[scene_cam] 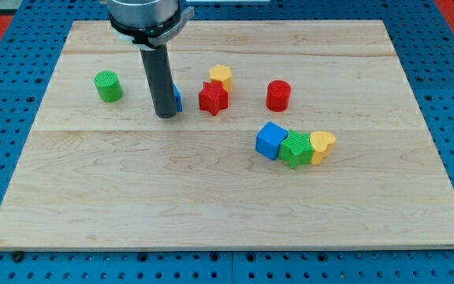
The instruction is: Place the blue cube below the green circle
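- The tip (pixel 165 116) touches the worktop (pixel 132 189) right of the green cylinder (pixel 108 86), hiding most of a small blue block (pixel 177 99).
- There is no end effector: only a bare rod, grasping nothing.
- The blue cube (pixel 270 140) lies far right of the green cylinder, lower in view, touching a green block (pixel 295 149).
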`<move>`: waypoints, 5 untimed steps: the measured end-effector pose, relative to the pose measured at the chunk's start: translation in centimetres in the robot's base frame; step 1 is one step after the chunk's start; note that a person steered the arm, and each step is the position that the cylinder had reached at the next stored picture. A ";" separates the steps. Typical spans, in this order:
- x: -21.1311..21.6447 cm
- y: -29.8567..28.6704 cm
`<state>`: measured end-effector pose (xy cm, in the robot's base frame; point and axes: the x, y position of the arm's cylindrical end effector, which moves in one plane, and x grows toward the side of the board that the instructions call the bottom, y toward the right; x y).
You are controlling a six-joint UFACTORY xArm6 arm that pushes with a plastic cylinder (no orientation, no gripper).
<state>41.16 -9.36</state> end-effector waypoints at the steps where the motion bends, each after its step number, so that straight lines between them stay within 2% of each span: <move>1: 1.7 -3.3; 2: 2.2 -6.9; 3: 2.1 -0.2; 4: 0.8 10.1; 5: 1.3 17.3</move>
<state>42.42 7.97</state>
